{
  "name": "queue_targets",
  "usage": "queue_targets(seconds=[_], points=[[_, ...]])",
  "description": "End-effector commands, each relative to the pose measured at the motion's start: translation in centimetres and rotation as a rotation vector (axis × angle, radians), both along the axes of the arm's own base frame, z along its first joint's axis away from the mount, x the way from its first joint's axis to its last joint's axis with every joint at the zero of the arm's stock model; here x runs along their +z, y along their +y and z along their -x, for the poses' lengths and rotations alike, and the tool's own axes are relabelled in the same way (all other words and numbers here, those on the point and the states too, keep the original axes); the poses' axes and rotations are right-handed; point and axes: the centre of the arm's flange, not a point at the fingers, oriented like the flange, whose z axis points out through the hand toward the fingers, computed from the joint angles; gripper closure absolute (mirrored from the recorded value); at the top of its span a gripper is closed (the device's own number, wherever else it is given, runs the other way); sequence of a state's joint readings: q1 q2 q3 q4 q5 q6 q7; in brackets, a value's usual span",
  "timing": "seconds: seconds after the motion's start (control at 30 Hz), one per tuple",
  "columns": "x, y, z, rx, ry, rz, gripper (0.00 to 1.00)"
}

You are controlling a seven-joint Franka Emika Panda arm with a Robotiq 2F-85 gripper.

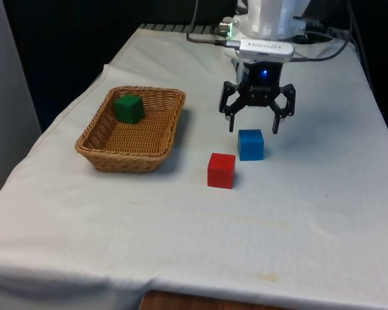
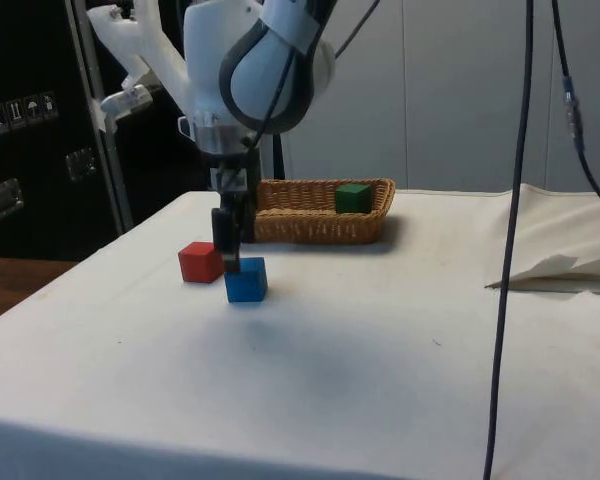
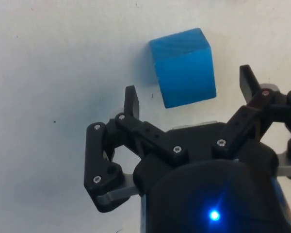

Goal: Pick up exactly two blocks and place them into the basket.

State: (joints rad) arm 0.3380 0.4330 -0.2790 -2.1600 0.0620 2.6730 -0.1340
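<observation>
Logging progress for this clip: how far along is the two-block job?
Done: a green cube lies inside the wicker basket. In hand: nothing; the open black gripper hovers just above the blue cube. Left: one more block; the red cube sits beside it on the cloth.

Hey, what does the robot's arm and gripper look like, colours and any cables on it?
The arm is glossy white with rounded joint housings and a dark grey band around one joint. Black cables run along it. The gripper is black, built from bolted linkage bars with silver screws, ending in two thin black jaws. A flat white and grey plate sits just above it at the wrist.
</observation>
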Motion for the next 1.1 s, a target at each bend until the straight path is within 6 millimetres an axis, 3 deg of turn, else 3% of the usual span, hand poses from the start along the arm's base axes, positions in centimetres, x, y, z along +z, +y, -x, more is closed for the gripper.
queue_targets(seconds=[0.0,0.5,0.87,0.9,0.93,0.97,1.0,1.03,1.07], points=[[-0.2,0.0,-0.1,0.007,-0.002,-0.007,0.0],[-2.9,-0.7,-1.0,0.015,0.011,0.016,0.0],[-3.2,-0.7,-0.9,0.013,0.016,0.022,0.0],[-3.2,-0.7,-0.9,0.015,0.016,0.023,0.02],[-3.2,-0.8,-0.9,0.014,0.018,0.029,0.1],[-3.2,-0.7,-0.9,0.014,0.016,0.023,0.1],[-3.2,-0.7,-0.9,0.014,0.017,0.023,0.19],[-3.2,-0.8,-0.9,0.013,0.017,0.023,0.43],[-3.2,-0.8,-0.9,0.013,0.017,0.023,0.55]])
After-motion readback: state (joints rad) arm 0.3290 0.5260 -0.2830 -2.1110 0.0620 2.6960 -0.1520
